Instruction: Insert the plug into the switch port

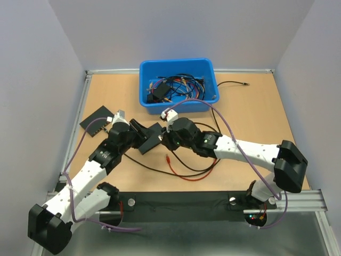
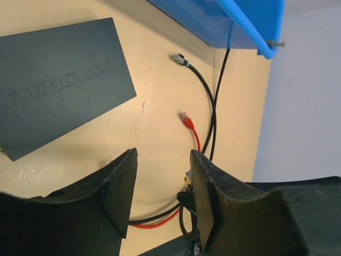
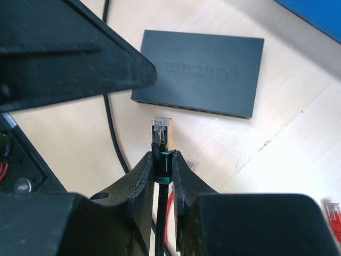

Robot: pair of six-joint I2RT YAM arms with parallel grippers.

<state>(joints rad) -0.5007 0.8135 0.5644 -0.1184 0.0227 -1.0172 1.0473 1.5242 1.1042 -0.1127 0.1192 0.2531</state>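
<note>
Right pincer (image 3: 162,157) clamps a black cable's plug (image 3: 161,128), its clear tip pointing toward the Mercury switch (image 3: 200,72). Your left pincer (image 2: 162,157) stands parted, holding nothing. You see the red plug (image 2: 185,118) lying loose on the table (image 2: 160,96), apart from the switch and, it seems, clear of both pincers.

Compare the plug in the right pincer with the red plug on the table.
Colour: the held plug has a black boot with a teal band; the red plug has a red boot. Pose: the held plug stands clamped in the right pincer, tip toward the switch; the red plug lies loose on the table. Shared: both small clear-tipped connectors on thin cables.
</note>
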